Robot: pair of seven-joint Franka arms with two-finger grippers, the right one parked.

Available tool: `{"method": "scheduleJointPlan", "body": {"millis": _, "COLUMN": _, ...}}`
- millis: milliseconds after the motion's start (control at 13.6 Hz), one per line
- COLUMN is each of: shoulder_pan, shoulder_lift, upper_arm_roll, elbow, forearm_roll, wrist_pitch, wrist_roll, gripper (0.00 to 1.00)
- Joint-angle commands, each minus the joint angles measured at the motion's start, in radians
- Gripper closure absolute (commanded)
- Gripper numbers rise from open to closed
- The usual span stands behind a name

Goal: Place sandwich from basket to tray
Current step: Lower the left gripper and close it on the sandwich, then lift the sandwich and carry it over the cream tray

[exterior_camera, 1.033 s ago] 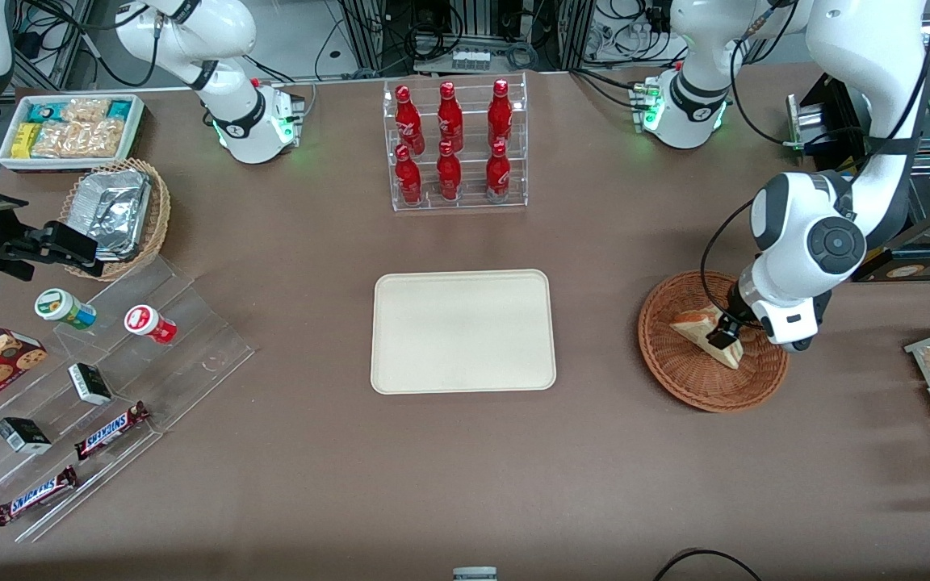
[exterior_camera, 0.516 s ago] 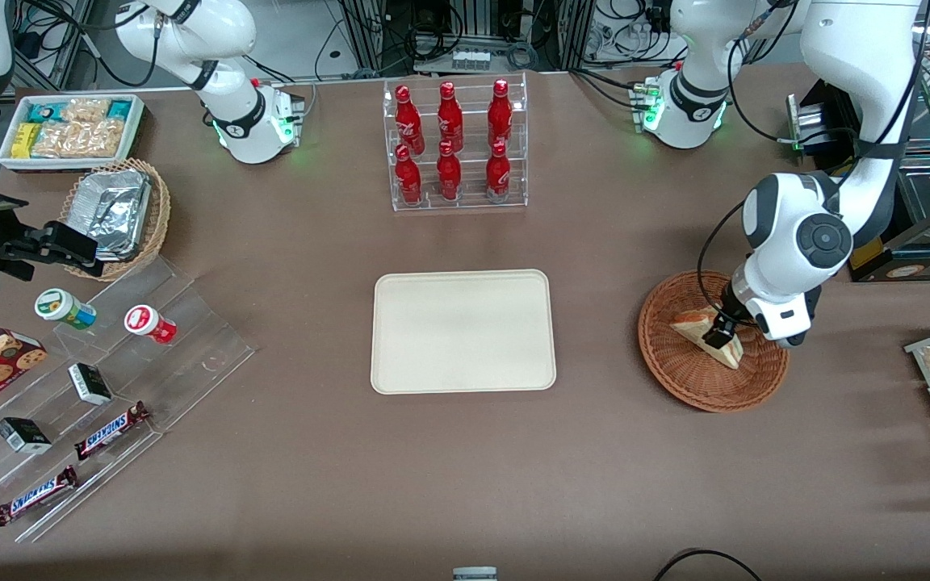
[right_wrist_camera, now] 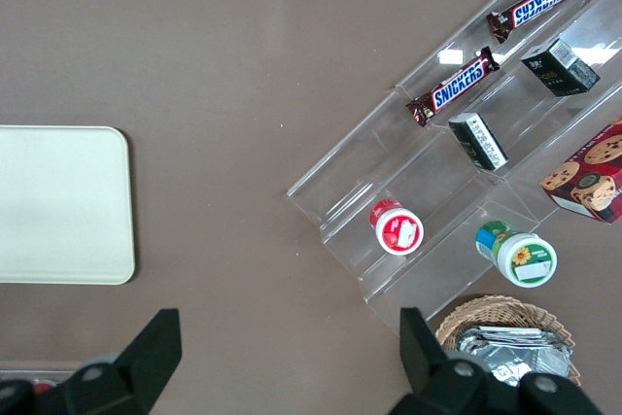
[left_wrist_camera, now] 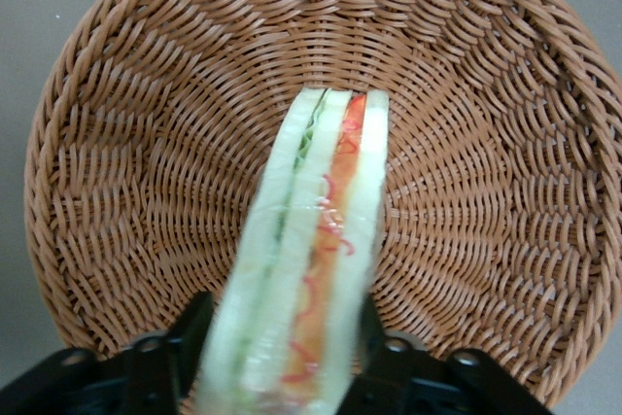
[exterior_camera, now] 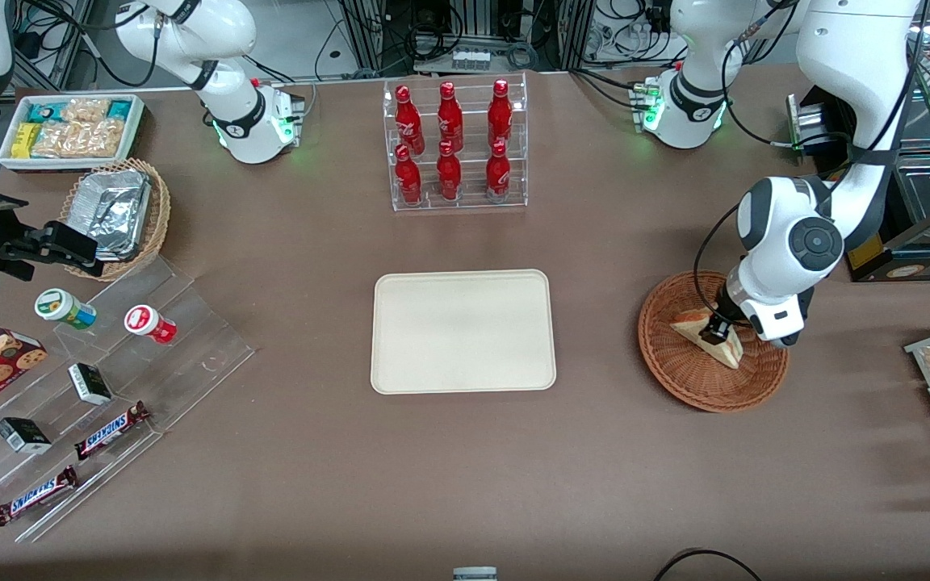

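Claw [left_wrist_camera: 282, 357] grips the sandwich [left_wrist_camera: 311, 250] inside the basket [left_wrist_camera: 126, 182] — lifting and carrying to the tray [exterior_camera: 463, 331] remain.

This is a robotics lab dressed up as a snack shop. Two white arm bases [exterior_camera: 259, 121] bolted to a brown table [exterior_camera: 465, 468] share it with cables along the upper edge, while a clear rack of red bottles [exterior_camera: 455, 145] and tiered acrylic shelves holding Snickers bars [exterior_camera: 110, 430] mimic retail displays.
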Motion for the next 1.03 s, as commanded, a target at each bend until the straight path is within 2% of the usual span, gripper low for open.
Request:
{"method": "scheduleJointPlan", "body": {"millis": 0, "shoulder_pan": -0.001, "shoulder_lift": 0.002, "upper_arm_roll": -0.001, "elbow": 0.014, "forearm_roll": 0.017, "wrist_pitch": 0.005, "wrist_roll": -0.026, "gripper": 1.0}}
{"method": "scheduleJointPlan", "body": {"millis": 221, "shoulder_pan": -0.002, "shoulder_lift": -0.059, "upper_arm_roll": -0.002, "elbow": 0.041, "forearm_roll": 0.02, "wrist_pitch": -0.084, "wrist_roll": 0.009, "gripper": 1.0}}
{"method": "scheduleJointPlan", "body": {"millis": 369, "shoulder_pan": -0.01, "shoulder_lift": -0.103, "upper_arm_roll": -0.019, "elbow": 0.183, "forearm_roll": 0.02, "wrist_pitch": -0.378, "wrist_roll": 0.148, "gripper": 1.0}}
{"method": "scheduleJointPlan", "body": {"millis": 516, "shoulder_pan": -0.035, "shoulder_lift": -0.09, "upper_arm_roll": -0.089, "elbow": 0.378, "forearm_roll": 0.017, "wrist_pitch": -0.595, "wrist_roll": 0.179, "gripper": 1.0}}
{"method": "scheduleJointPlan", "body": {"millis": 590, "shoulder_pan": -0.054, "shoulder_lift": -0.072, "upper_arm_roll": -0.128, "elbow": 0.443, "forearm_roll": 0.011, "wrist_pitch": -0.632, "wrist_roll": 0.173, "gripper": 1.0}}
{"method": "scheduleJointPlan", "body": {"millis": 738, "shoulder_pan": -0.119, "shoulder_lift": -0.058, "upper_arm_roll": -0.177, "elbow": 0.483, "forearm_roll": 0.014, "wrist_pitch": -0.63, "wrist_roll": 0.182, "gripper": 1.0}}
{"method": "scheduleJointPlan", "body": {"millis": 959, "shoulder_pan": -0.273, "shoulder_lift": 0.033, "upper_arm_roll": -0.183, "elbow": 0.559, "forearm_roll": 0.023, "wrist_pitch": -0.602, "wrist_roll": 0.184, "gripper": 1.0}}
